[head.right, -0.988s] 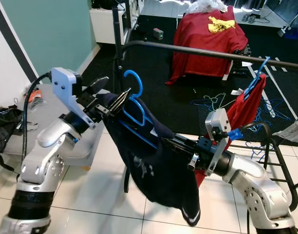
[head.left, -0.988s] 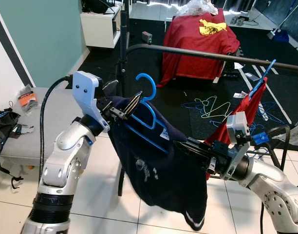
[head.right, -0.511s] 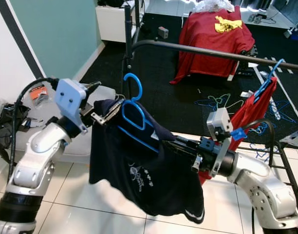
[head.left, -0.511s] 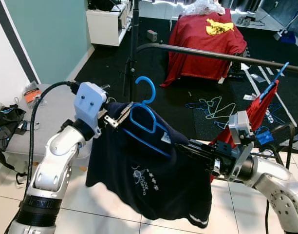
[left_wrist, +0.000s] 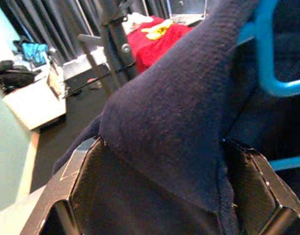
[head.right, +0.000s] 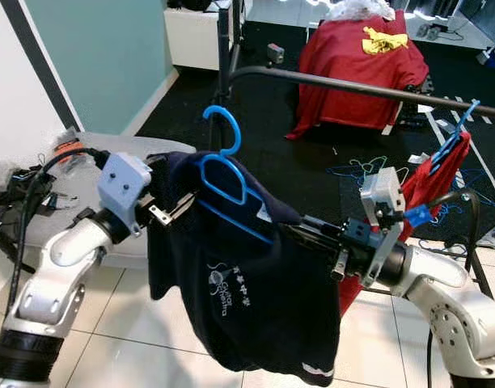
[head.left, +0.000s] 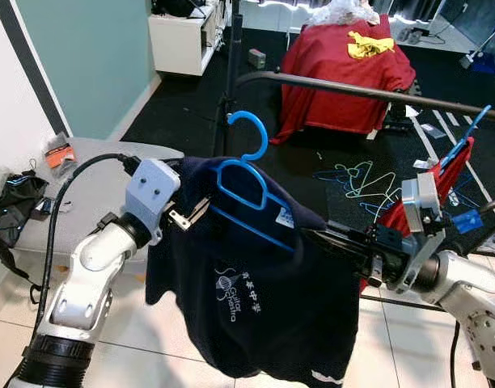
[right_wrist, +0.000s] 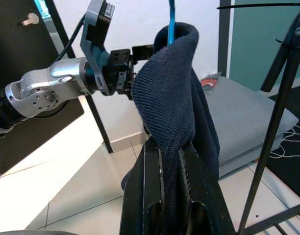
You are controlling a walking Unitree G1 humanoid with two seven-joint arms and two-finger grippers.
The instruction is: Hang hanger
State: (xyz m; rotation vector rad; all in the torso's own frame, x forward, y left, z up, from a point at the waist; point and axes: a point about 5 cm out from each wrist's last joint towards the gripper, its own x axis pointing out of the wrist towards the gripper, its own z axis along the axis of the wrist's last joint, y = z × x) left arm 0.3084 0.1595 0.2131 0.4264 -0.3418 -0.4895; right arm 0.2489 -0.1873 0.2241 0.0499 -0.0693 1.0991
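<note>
A blue plastic hanger (head.left: 241,182) carries a dark navy T-shirt (head.left: 255,299) with white print, held up between my two arms in front of the dark metal rail (head.left: 353,89). Its hook (head.left: 251,133) points up, below and in front of the rail. My left gripper (head.left: 191,217) is open around the shirt's left shoulder; navy cloth (left_wrist: 169,107) lies between its fingers. My right gripper (head.left: 332,242) is shut on a fold of the shirt (right_wrist: 174,98) at the right shoulder. A red garment (head.left: 442,178) hangs on another blue hanger at the rail's right end.
The rack's upright post (head.left: 231,73) stands behind the hook. A grey bench (head.left: 86,178) and a black bag (head.left: 9,202) lie at the left. On the black floor beyond are loose hangers (head.left: 353,174), a red-draped piece of furniture (head.left: 344,73) and a white cabinet (head.left: 179,40).
The view has shifted. My left gripper has gone from beside the hook down to the shirt's left shoulder. The shirt now hangs wider and flatter, with the hanger more level.
</note>
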